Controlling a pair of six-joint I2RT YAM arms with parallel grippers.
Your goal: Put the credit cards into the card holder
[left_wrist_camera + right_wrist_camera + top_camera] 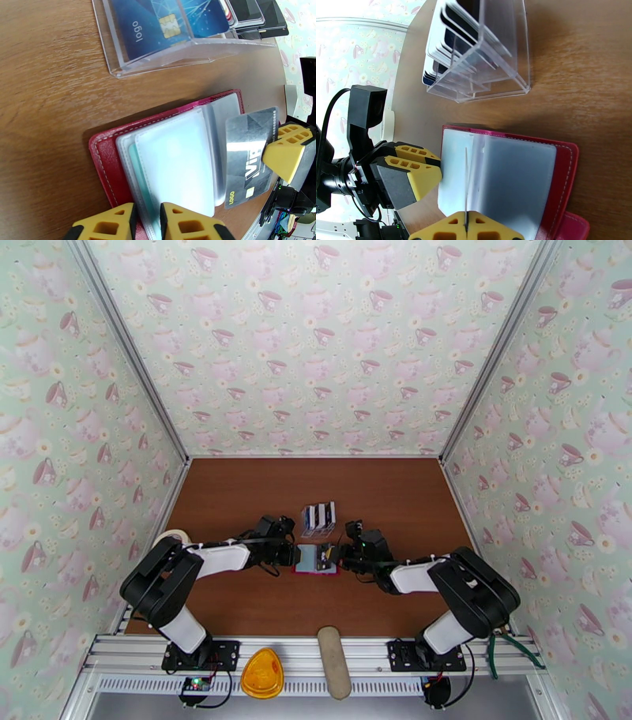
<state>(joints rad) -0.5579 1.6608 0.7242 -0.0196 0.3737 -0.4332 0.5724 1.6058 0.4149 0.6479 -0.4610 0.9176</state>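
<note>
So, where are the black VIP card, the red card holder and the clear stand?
VIP card (249, 158): left wrist view, its dark face.
card holder (103, 158): left wrist view, red cover.
clear stand (505, 59): right wrist view, side wall.

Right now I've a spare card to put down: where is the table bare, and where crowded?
Bare: the table between stand and back wall, and the strip between wallet and near rail. Crowded: the middle, where the left end effector grips the wallet, the right end effector holds a card over it.
</note>
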